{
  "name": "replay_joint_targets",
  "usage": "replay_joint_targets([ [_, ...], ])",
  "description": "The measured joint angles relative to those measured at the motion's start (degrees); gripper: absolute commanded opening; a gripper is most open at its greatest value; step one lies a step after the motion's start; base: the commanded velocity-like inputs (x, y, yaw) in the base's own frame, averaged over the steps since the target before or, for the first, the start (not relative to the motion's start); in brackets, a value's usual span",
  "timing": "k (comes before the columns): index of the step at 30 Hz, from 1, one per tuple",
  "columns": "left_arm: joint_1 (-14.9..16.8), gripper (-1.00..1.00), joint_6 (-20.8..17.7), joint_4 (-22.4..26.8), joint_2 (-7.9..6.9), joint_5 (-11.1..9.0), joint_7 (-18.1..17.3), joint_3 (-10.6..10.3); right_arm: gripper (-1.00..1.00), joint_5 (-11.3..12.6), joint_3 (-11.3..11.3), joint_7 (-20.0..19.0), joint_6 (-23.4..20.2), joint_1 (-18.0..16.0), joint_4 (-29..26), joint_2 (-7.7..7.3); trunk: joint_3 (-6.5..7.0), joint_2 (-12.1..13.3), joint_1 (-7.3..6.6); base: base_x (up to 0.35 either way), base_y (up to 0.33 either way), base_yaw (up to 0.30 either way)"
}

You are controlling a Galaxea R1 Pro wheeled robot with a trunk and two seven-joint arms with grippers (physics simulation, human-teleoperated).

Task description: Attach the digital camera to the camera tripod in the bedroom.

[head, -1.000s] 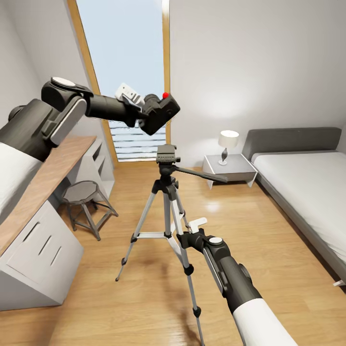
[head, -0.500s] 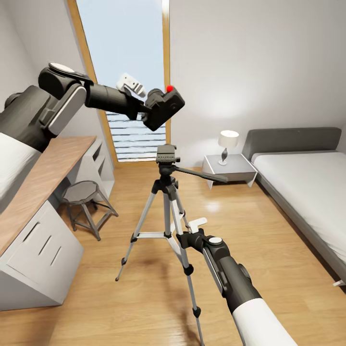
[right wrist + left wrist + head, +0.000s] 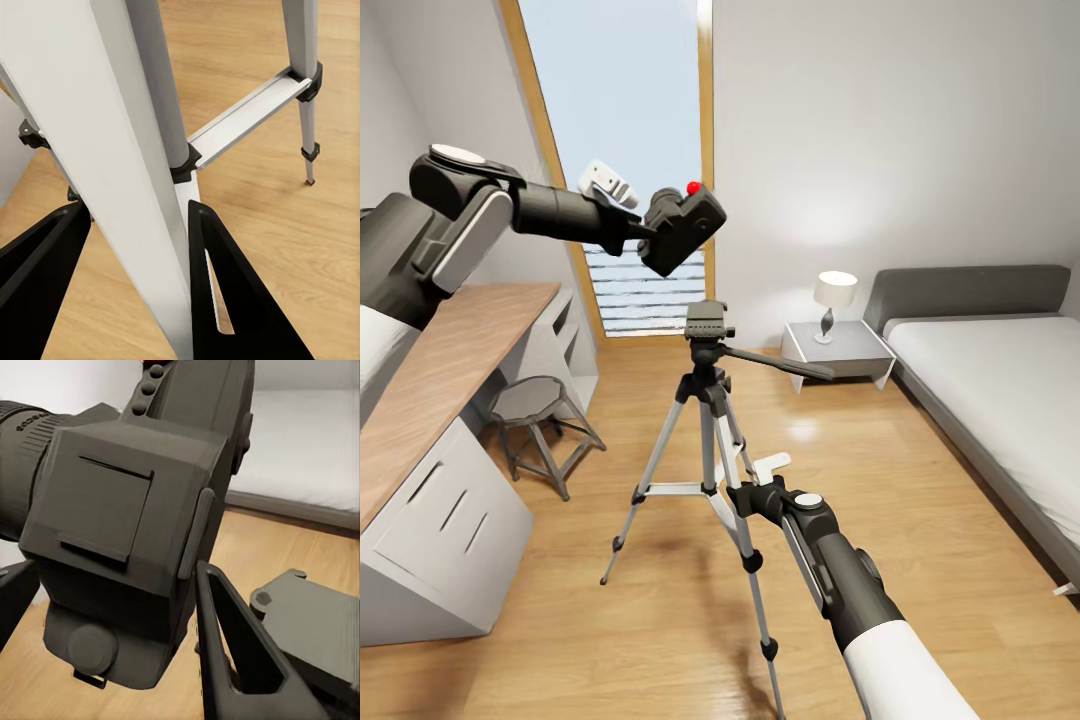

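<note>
The left gripper (image 3: 647, 232) clamps the small black digital camera (image 3: 682, 228) above the silver-legged camera tripod (image 3: 708, 400). The right gripper (image 3: 740, 492) is closed around a tripod leg.

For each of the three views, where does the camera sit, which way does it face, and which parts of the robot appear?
Head view: from the head, forward and down into the bedroom; both arms show, with the camera tripod.
Left wrist view: near the left gripper, along its fingers gripping the digital camera.
Right wrist view: near the right gripper, its fingers around a tripod leg.
Shared: head and left wrist views show the digital camera; head and right wrist views the tripod.
</note>
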State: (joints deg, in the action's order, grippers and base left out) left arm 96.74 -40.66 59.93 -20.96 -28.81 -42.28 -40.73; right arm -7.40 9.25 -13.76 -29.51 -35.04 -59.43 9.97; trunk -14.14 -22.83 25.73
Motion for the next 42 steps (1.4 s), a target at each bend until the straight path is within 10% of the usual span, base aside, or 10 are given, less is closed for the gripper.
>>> replay_joint_targets([
  [34, 4.44, -1.00, -8.42, 6.48, -4.66, 1.22, -8.30, -1.35, -1.00, -0.15, 0.05, 0.00, 0.00, 0.00, -0.02, 0.00, 0.01, 0.00, 0.00, 0.000, 0.000, 0.000],
  [42, 7.49, -1.00, -8.44, 5.41, -4.64, 0.78, -10.45, -6.25, -1.00, -0.13, 0.07, 0.01, 0.00, 0.00, -0.05, 0.00, 0.00, 0.01, 0.00, 0.000, 0.000, 0.000],
])
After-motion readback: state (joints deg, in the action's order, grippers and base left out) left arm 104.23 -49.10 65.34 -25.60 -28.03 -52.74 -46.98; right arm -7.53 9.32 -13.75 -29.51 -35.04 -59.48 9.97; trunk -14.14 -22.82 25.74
